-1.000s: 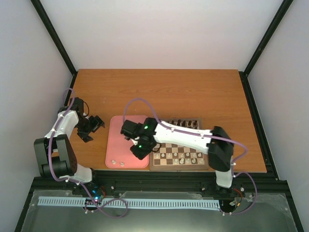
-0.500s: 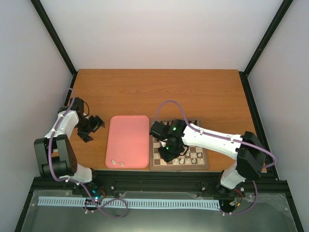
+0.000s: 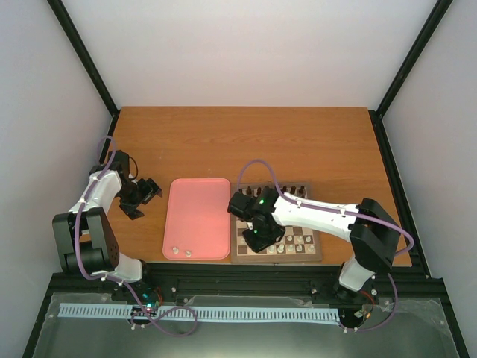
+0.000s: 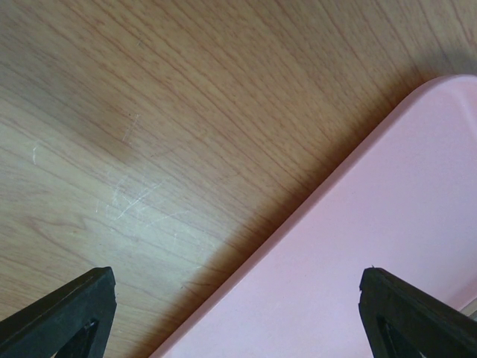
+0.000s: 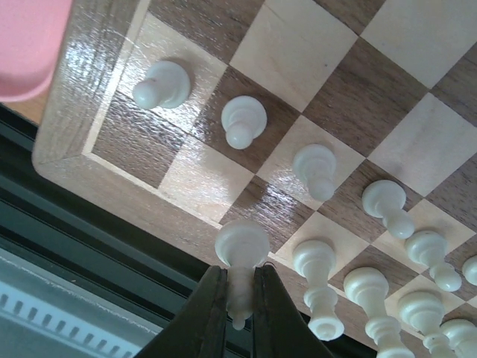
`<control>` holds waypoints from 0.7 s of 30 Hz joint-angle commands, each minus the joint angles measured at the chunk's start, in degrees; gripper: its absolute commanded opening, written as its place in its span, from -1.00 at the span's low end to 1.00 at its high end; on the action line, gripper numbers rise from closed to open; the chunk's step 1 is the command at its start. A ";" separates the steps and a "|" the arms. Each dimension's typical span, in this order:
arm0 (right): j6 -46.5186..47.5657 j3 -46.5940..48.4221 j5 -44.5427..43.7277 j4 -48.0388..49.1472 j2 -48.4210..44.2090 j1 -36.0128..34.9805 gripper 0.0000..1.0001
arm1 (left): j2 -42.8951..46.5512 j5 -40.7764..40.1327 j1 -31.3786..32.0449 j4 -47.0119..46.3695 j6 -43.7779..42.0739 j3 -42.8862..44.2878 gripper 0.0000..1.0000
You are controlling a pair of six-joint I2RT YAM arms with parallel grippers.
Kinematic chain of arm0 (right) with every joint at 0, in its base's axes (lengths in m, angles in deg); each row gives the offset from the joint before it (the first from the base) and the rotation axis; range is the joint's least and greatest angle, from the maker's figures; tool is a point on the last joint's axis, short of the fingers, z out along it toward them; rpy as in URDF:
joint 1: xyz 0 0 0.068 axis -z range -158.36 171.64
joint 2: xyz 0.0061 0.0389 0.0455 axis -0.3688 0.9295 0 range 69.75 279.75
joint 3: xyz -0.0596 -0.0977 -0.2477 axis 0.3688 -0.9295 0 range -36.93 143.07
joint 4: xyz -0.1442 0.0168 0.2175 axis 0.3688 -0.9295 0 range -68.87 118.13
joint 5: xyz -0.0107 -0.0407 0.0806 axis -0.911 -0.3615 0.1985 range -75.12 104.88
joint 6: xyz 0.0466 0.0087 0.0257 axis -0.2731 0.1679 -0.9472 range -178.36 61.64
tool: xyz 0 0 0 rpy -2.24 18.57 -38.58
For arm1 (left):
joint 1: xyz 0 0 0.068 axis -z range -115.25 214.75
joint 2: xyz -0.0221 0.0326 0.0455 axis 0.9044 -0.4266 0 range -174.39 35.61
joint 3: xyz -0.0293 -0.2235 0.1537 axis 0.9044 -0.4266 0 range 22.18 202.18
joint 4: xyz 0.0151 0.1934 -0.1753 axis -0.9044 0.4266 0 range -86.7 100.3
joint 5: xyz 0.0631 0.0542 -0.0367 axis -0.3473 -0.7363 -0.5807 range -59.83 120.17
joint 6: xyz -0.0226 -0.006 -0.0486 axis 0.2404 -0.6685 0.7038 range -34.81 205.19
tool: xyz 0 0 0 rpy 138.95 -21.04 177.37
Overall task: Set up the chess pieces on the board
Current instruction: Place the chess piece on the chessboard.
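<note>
1. The right gripper is clenched on one white piece. The fingers pinch its narrow end, and its wide round end points to 12 o'clock in the wrist view.
2. The held piece hangs over the edge squares by the border of the board, near a corner. Whether it touches the board cannot be told.
3. The other chess pieces stand upright in a diagonal row from 10 o'clock to 3 o'clock of the gripper. A second row starts just beside the held piece at 3 o'clock.
4. In the top view, the right gripper is at the board's 7 o'clock corner.
5. The pink tray lies just beside the board at 9 o'clock. Two small pale pieces rest at its 7 o'clock corner.
6. The left gripper is spread wide and holds nothing. It is over the table at the tray's 10 o'clock edge.
</note>
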State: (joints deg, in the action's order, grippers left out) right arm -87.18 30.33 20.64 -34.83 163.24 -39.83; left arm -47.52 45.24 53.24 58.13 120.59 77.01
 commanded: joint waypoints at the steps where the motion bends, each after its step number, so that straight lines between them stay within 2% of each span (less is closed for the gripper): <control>1: -0.67 -0.90 -2.08 0.60 0.44 0.12 -0.94 | 0.40 0.22 0.34 -0.51 0.55 1.11 1.00; 21: -0.38 -0.76 -4.76 0.25 3.45 0.12 -0.92 | -0.37 -0.07 0.36 -0.66 0.37 1.24 0.99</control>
State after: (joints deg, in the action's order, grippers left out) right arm -87.16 29.35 17.21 -34.39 165.73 -39.83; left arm -47.52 45.22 53.26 58.13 120.59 77.01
